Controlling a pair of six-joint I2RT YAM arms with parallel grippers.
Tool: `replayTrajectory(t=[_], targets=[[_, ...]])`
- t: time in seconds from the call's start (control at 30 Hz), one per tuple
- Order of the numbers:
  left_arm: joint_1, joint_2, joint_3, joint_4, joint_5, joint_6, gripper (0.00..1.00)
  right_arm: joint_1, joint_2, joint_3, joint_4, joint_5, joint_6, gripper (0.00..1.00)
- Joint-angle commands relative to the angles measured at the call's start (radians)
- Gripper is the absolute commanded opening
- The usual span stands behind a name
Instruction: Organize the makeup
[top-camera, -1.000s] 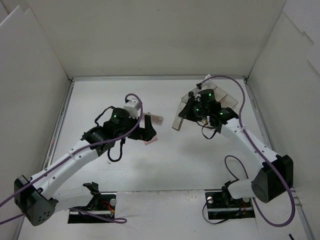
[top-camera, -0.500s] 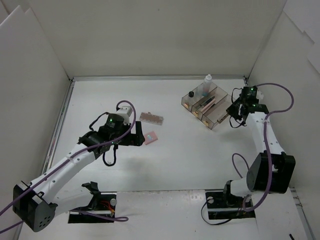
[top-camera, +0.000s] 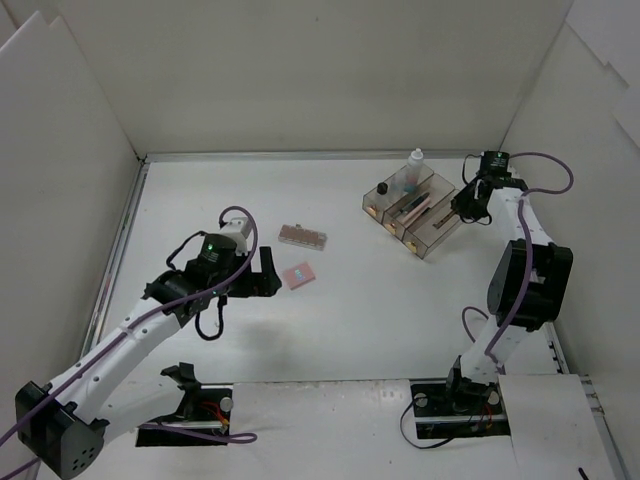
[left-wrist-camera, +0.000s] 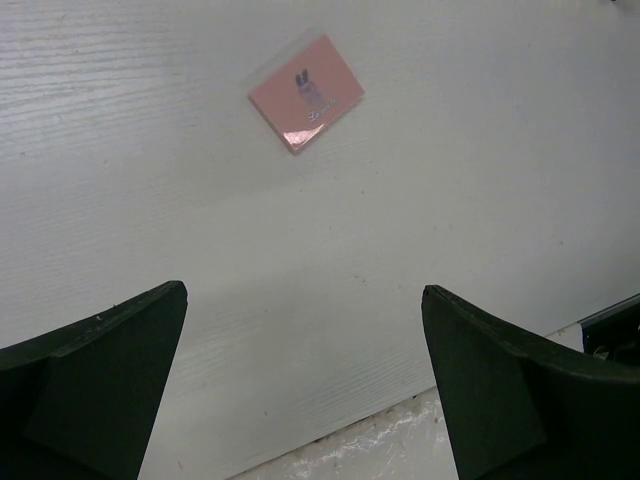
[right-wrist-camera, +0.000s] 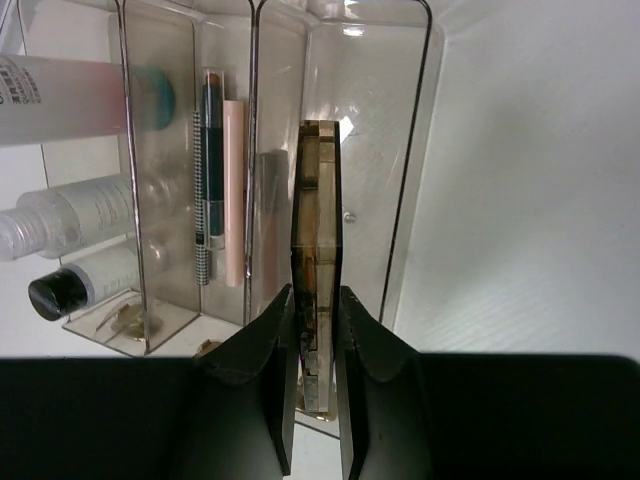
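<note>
Drawn back toward the near left, the left claw (left-wrist-camera: 303, 295) gapes wide and empty beside the pink compact (left-wrist-camera: 306, 92) lying flat. Right claw (right-wrist-camera: 315, 295) pinches a thin case (right-wrist-camera: 316, 200) on edge, lengthwise in the tray's (right-wrist-camera: 405, 150) end compartment, far right corner.

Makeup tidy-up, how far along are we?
Done: bottles, pencils and peach stick sit in the tray. In hand: the right claw is shut on a thin case, on edge in the end compartment. To do: the pink compact and brown palette lie on the table, near the open left claw.
</note>
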Motion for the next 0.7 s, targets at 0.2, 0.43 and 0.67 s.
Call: replayTrajectory(t=[0.2, 0.43, 0.67], targets=[[0.018, -0.072, -0.023, -0.018, -0.023, -0.050, 0.99, -0.010, 0.111, 0.097, 0.026, -0.110, 0.036, 0.05], [0.018, -0.072, -0.026, -0.018, -0.025, -0.054, 1.00, -0.010, 0.097, 0.077, 0.027, -0.094, 0.011, 0.28], [0.018, -0.048, -0.011, -0.006, -0.013, -0.047, 1.00, -0.005, -0.006, 0.046, 0.023, -0.013, -0.028, 0.48]])
